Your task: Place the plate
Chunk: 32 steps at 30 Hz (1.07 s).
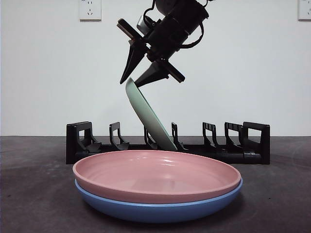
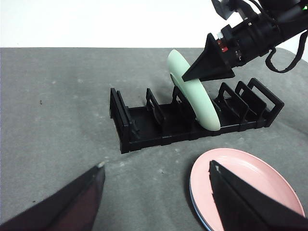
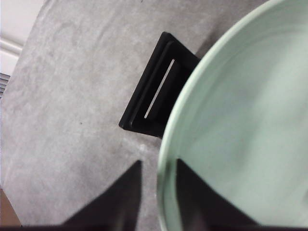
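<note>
A pale green plate (image 1: pixel 148 116) (image 2: pixel 195 96) (image 3: pixel 240 120) stands tilted on its edge in a middle slot of the black dish rack (image 1: pixel 243 145) (image 2: pixel 144 125) (image 3: pixel 154 96), leaning to the left in the front view. My right gripper (image 1: pixel 130 83) (image 2: pixel 190 74) (image 3: pixel 159 163) is at the plate's top rim. Its jaws straddle the rim, and a small gap shows on one side. My left gripper (image 2: pixel 156 166) hangs open and empty over the table in front of the rack, away from the plate.
A pink plate (image 1: pixel 155 174) (image 2: pixel 245 183) rests stacked on a blue plate (image 1: pixel 155 208) on the dark table in front of the rack. The rack's other slots hold nothing. A white wall stands behind.
</note>
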{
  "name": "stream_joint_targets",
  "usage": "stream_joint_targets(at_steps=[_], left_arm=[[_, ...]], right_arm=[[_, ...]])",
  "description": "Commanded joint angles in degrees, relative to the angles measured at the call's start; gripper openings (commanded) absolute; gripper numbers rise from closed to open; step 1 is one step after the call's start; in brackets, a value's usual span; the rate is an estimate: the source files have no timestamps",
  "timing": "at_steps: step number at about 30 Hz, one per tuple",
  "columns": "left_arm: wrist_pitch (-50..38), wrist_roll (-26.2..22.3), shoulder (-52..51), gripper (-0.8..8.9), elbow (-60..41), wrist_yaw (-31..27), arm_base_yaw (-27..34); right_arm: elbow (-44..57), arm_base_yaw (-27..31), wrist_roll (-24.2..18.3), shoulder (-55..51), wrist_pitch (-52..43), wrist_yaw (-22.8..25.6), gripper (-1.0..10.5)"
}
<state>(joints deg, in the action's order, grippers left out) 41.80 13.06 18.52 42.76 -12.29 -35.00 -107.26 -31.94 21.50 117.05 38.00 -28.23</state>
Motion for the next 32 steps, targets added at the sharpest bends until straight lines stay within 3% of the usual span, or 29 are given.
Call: stream_joint_targets(at_steps=[1,10,16,21,24,29,32], left_arm=[[-0.57,-0.37,0.13,3.44,1.01,-0.35,-0.22],[-0.66,-0.37,0.13,3.44,1.01,-0.35,-0.22],[-0.66,-0.37,0.13,3.44,1.01,-0.35,-0.22],[-0.66,-0.37,0.13,3.44,1.01,-0.35,-0.22],[-0.63,-0.37,0.13,3.44,1.01,-0.35,-0.22],[-0.63,-0.37,0.13,3.44,1.01,-0.35,-0.22],[-0.63,-0.39,0.13,3.44,1.01,-0.35,-0.22]], right_arm=[[-1.51,-0.55,0.31,1.27,-0.24,0.20,0.1],[-1.51,-0.55,-0.13,-2.82,0.13,-0.50,0.1],[-1.51,-0.57,-1.31,-8.70,1.33,-4.13,0.1],[-1.53,-1.51,-4.26,-14.05,5.05,-4.26,0.1],[-1.51,-3.04,-7.41,-16.76,8.68,0.63,0.1],[-1.49,-7.96,-14.49,-20.17,16.70,14.67,0.1],[-1.20,-11.45,-15.87,-21.00,21.18,21.86,0.1]])
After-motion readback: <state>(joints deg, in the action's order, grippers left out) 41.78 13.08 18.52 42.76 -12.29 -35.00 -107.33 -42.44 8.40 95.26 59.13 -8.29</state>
